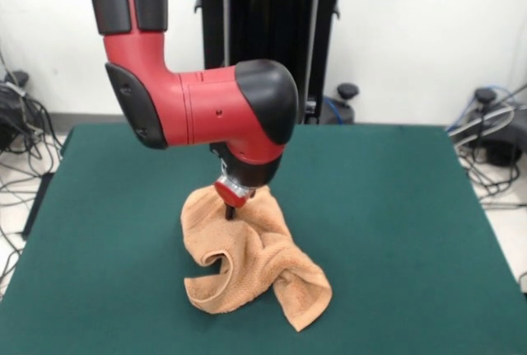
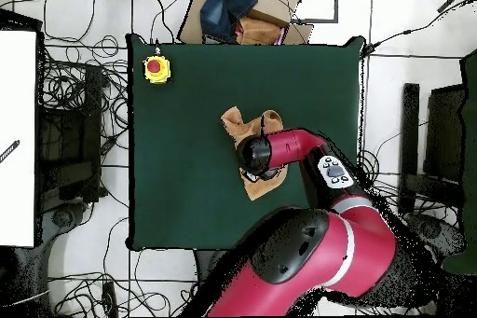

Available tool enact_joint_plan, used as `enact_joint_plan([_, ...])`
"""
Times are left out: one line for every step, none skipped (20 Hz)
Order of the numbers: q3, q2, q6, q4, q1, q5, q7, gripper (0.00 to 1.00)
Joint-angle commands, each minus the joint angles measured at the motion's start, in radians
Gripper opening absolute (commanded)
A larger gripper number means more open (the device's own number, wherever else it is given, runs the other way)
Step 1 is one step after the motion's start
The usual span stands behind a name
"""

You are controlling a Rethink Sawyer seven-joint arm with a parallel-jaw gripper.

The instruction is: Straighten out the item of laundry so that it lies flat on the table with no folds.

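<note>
- Lying bunched near the middle of the table [image 1: 395, 207], the towel [image 1: 255, 268] is crumpled in the front view, with a curled flap at its lower left and a folded corner pointing down at its lower right.
- Left of the towel, the green cloth is bare out to the table's left edge, and cables trail on the pale floor beyond that edge.
- The red and black arm [image 1: 206, 108] enters from the top left of the front view, bends at a dark-capped elbow, and drops straight down over the towel's far part.
- The gripper [image 1: 231, 210] sits under a small red collar, its dark tip touching or sunk into the terry at the top of the heap; the jaws are hidden by the wrist and the cloth, so I cannot tell how far apart they stand or whether they hold any fabric.
- The towel's right half twists into a thick roll that runs toward the near edge of the table.
- In the overhead view, a yellow box with a red button [image 2: 156, 69] stands at the table's upper left corner, well apart from the towel [image 2: 244, 124].
- In the same view the arm's black wrist covers the towel's lower part, so only two peach lobes and a small corner below show clearly.
- A heap of cloth items [image 2: 238, 11] lies in an open cardboard box just beyond the table's top edge.
</note>
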Motion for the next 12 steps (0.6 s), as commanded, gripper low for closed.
enact_joint_plan([0.035,0.036,-0.087,-0.008,0.006,-0.075,-0.092,1.00])
enact_joint_plan([0.033,0.040,-0.093,-0.009,0.005,-0.078,-0.091,1.00])
enact_joint_plan([0.031,0.044,-0.098,-0.011,0.004,-0.081,-0.089,1.00])
enact_joint_plan([0.031,0.050,-0.103,-0.014,0.004,-0.082,-0.089,1.00])
enact_joint_plan([0.031,0.057,-0.108,-0.020,0.004,-0.084,-0.088,1.00])
enact_joint_plan([0.031,0.062,-0.114,-0.024,0.005,-0.085,-0.087,1.00])
enact_joint_plan([0.030,0.066,-0.118,-0.026,0.005,-0.086,-0.087,1.00])
enact_joint_plan([0.028,0.063,-0.121,-0.022,0.005,-0.087,-0.086,1.00])
enact_joint_plan([0.027,0.061,-0.121,-0.021,0.007,-0.085,-0.084,1.00])
enact_joint_plan([0.028,0.055,-0.114,-0.019,0.013,-0.080,-0.081,1.00])
enact_joint_plan([0.028,0.053,-0.110,-0.020,0.015,-0.076,-0.079,1.00])
enact_joint_plan([0.027,0.058,-0.110,-0.026,0.017,-0.076,-0.079,1.00])
